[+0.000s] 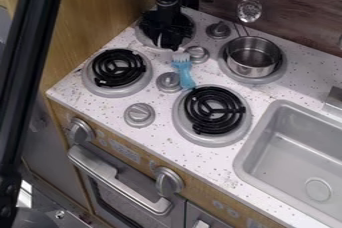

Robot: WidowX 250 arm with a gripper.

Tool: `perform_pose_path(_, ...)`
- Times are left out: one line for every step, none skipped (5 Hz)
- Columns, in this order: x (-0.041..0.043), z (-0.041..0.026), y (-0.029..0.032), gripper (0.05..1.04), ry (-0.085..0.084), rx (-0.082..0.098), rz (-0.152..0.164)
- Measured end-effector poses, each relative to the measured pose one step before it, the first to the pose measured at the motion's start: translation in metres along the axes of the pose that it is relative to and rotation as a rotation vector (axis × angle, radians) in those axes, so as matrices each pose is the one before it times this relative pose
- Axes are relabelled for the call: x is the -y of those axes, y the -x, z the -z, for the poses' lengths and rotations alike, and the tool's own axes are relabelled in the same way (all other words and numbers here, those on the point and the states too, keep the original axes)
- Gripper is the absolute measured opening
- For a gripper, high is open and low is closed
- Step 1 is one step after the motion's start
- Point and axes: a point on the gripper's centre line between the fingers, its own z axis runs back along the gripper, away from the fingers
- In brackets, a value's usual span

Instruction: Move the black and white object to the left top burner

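The black gripper (167, 39) hangs over the left top burner (141, 36), covering most of its coil area; the burner's silver rim shows around it. A thin white sliver (159, 40) shows against the dark shapes at the gripper's lower end. It may be part of the black and white object, but I cannot tell its outline or whether it is held or resting on the burner.
A blue brush (185, 74) with pale bristles lies just below the gripper, between stove knobs. A metal pot (252, 57) stands on the right top burner. Two black coils (119, 67) (214, 110) are nearer, and the sink (300, 147) is at right.
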Motion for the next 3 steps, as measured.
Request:
perform_pose_path(-0.0171,0.0134,-0.0094,0.596,0.0073,0.0267,-0.0478)
perform_pose_path(-0.01114,0.00176,-0.00446,0.596,-0.0155,0.032,-0.0236)
perform_pose_path(-0.00612,0.00271,-0.0056,0.596,0.0515,0.0624,-0.0733)
